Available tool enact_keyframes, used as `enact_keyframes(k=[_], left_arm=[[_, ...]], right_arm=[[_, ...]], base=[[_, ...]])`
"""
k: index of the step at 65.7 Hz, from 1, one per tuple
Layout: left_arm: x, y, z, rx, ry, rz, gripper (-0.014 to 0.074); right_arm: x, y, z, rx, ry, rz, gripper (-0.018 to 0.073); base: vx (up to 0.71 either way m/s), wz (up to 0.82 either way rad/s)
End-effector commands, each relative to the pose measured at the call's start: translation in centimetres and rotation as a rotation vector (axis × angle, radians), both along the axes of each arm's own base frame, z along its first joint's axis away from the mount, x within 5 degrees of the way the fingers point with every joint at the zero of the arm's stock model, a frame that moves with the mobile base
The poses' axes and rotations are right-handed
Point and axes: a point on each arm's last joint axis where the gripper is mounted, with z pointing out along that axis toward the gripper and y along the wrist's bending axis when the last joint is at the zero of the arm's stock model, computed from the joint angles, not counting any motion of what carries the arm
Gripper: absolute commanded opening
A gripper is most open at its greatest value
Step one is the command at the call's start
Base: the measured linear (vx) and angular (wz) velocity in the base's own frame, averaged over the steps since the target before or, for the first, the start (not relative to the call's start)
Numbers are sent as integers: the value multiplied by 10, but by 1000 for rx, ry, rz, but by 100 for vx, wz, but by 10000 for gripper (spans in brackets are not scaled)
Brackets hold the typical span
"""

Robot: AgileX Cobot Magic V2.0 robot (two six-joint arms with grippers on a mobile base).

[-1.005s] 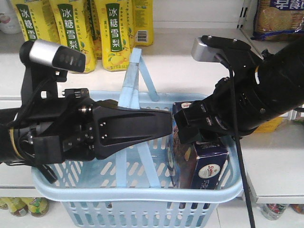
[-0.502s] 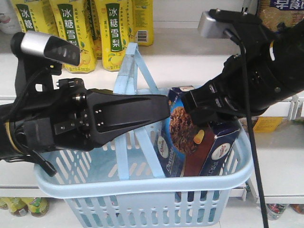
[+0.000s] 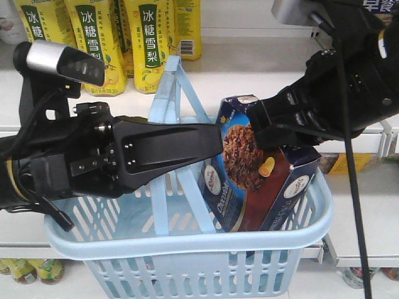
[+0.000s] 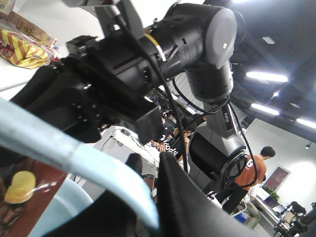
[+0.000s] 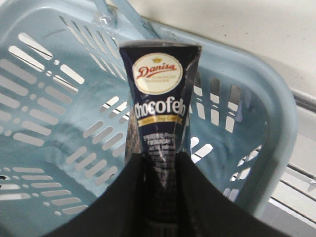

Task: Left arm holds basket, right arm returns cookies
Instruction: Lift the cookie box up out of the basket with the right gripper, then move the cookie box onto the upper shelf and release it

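The light blue basket (image 3: pixel 187 246) hangs by its handle (image 3: pixel 167 109) from my left gripper (image 3: pixel 215 146), whose black jaws are shut on it; the handle also crosses the left wrist view (image 4: pixel 74 158). My right gripper (image 3: pixel 262 134) is shut on the dark navy Chocofello cookie box (image 3: pixel 249 180) and holds it tilted, lower end still inside the basket. In the right wrist view the box (image 5: pixel 160 103) sticks out between my jaws, above the basket's slotted wall (image 5: pixel 44 113).
Yellow drink cartons (image 3: pixel 149 43) stand at the back of the white shelf (image 3: pixel 249 78). A packet of biscuits (image 3: pixel 380 6) sits at the top right. A lower shelf edge (image 3: pixel 368 249) runs on the right; jars (image 3: pixel 25 271) show bottom left.
My right gripper has lifted the cookie box up and tilted it, from deep in the basket to half above the rim. The basket and left gripper rose a little, then held.
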Motion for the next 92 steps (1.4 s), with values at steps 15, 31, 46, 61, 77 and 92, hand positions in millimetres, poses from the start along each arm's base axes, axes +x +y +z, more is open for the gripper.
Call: enact_keyframes(k=[15, 31, 46, 61, 77, 92], left_arm=[[-4, 6, 25, -126, -55, 17, 3], [-4, 6, 25, -126, -55, 17, 3], [-4, 6, 25, -126, -55, 17, 3], [-4, 6, 25, -126, -55, 17, 3], [-4, 6, 25, -126, -55, 17, 3], [-4, 6, 25, -125, -55, 16, 3]], right_arm=[[-32, -18, 43, 136, -195, -12, -6], [-51, -31, 65, 220, -333, -34, -6], [-63, -46, 83, 238, -515, -72, -6], [-71, -63, 102, 222, -728, -129, -6], [-67, -64, 101, 142, -847, -99, -6], [-55, -58, 81, 121, -931, -78, -6]], base=[[0, 0], [0, 0], [0, 0], [0, 0], [0, 0], [0, 0]])
